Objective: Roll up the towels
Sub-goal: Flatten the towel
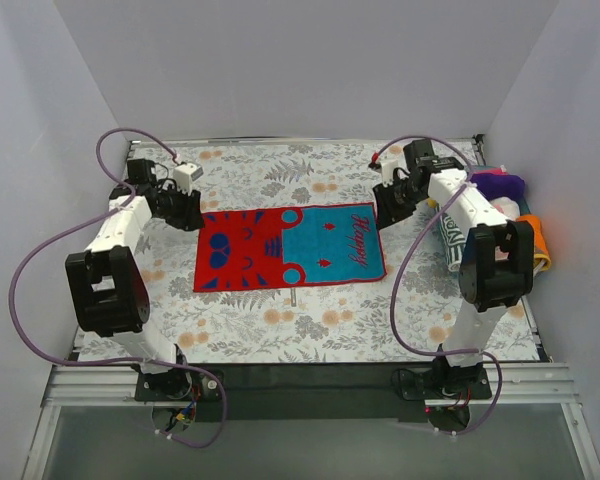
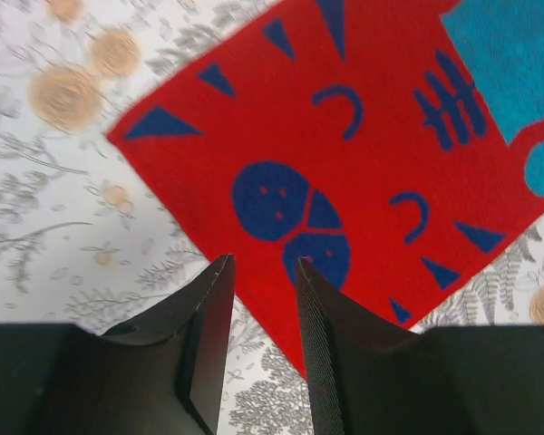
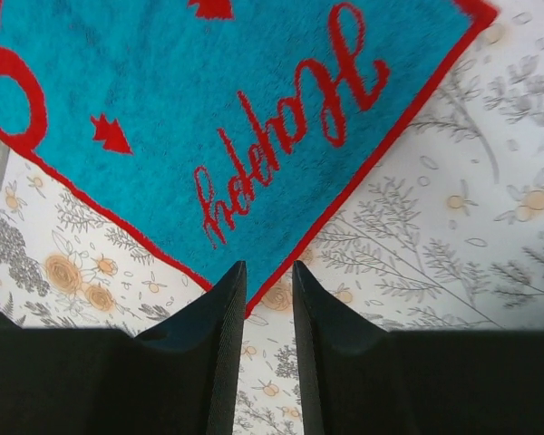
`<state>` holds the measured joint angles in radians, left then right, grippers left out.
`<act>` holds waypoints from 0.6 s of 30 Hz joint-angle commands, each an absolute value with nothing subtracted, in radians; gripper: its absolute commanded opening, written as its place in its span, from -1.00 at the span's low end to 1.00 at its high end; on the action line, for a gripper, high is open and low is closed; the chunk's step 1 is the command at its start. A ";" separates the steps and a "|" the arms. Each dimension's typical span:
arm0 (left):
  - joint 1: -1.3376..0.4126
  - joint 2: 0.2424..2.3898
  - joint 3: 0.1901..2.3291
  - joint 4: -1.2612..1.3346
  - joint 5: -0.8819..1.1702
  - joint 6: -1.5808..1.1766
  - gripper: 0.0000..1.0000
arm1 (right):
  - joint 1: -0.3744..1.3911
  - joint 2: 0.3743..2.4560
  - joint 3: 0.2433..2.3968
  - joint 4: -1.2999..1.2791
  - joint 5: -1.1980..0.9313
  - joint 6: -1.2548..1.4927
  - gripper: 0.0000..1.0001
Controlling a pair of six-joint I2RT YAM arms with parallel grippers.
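Towel (image 1: pixel 290 248), red on its left half and teal on its right half, lies flat and unrolled in the middle of the table, on the flowered cover (image 1: pixel 280 335). The red half carries a dark blue cat face, and the teal half carries red script.

The left gripper (image 1: pixel 194 220) is over the far left corner of the towel, and the right gripper (image 1: pixel 386 212) is at the far right corner. In both wrist views the jaws stand a little apart, with a narrow gap, and nothing is clamped between them. Each towel corner appears just at the fingertips; whether they touch it I cannot tell.

At the right edge of the table, beside the right arm, some coloured cloths (image 1: pixel 510 187) lie in a pile.
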<state>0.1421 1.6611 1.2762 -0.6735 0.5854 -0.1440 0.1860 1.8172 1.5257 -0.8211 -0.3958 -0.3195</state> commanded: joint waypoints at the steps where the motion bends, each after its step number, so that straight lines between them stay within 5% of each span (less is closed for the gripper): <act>1: 0.129 1.638 1.226 -0.730 0.643 -0.071 -0.39 | 0.219 1.809 1.462 -0.833 -0.408 -0.344 -0.44; 18: 0.120 1.536 0.894 -0.805 0.454 0.103 -0.51 | 0.298 1.753 1.051 -0.716 -0.135 -0.429 -0.60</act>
<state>0.1238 1.5780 0.9077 -0.8280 0.5083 0.0746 0.2893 1.7741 1.0901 -0.7921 -0.2588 -0.3988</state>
